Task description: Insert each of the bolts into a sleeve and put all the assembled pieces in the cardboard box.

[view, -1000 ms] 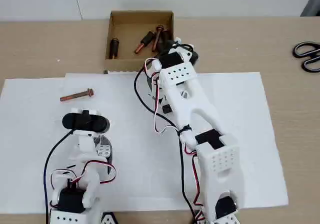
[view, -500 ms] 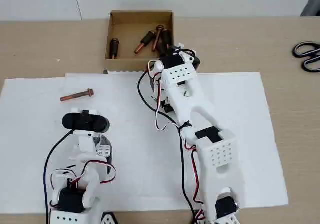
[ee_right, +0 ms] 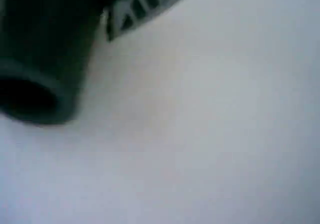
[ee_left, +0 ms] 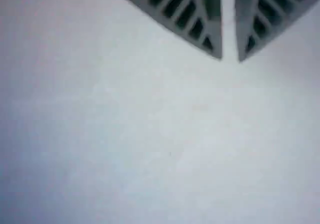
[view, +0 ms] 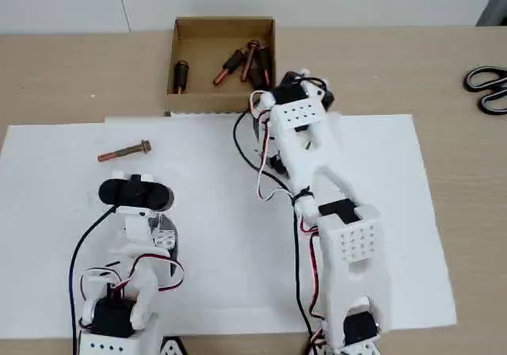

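A copper-coloured bolt (view: 124, 150) lies loose on the white paper (view: 206, 212), left of centre. The cardboard box (view: 172, 62) at the back holds several assembled bolt-and-sleeve pieces (view: 238, 60). My right arm (view: 305, 133) stretches up the paper to just short of the box's front right corner. In its wrist view a black sleeve (ee_right: 37, 59) sits close up beside a grey finger (ee_right: 145, 1), just above the paper, and the gripper looks shut on it. My left gripper (ee_left: 229, 59) points down at bare paper, fingers almost touching, nothing between them. It is folded back near the front edge (view: 165, 240).
Black-handled scissors (view: 487, 87) lie on the wooden table at the far right. The paper covers most of the table's front. Loose cables hang from both arms.
My right arm has swung to the right, away from the box's front edge. The bolt and the left arm have stayed put.
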### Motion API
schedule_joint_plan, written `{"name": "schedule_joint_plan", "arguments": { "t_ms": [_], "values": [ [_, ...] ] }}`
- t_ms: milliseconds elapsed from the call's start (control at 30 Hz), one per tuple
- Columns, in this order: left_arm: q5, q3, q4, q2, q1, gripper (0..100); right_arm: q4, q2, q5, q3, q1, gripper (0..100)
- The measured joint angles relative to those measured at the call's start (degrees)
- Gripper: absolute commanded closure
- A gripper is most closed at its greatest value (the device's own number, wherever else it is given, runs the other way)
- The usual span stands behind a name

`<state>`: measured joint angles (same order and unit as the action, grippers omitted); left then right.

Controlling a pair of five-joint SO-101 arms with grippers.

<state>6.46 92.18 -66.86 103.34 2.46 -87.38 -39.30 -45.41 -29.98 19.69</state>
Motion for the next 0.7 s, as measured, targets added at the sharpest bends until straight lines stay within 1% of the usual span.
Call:
{"name": "schedule_joint_plan", "arguments": {
  "t_ms": [133,433,567,700],
  "values": [
    [0.0,0.0,0.0,0.0,0.0,99,0.0,-0.09,0.0,0.0,-0.18,99.7],
    [0.0,0.0,0.0,0.0,0.0,99,-0.79,0.09,0.09,0.0,-0.18,99.5],
    [0.0,0.0,0.0,0.0,0.0,99,-1.76,3.08,0.26,0.0,0.62,99.5],
    [0.0,0.0,0.0,0.0,0.0,99,-3.69,7.12,2.02,0.0,2.37,99.5]
  ]
}}
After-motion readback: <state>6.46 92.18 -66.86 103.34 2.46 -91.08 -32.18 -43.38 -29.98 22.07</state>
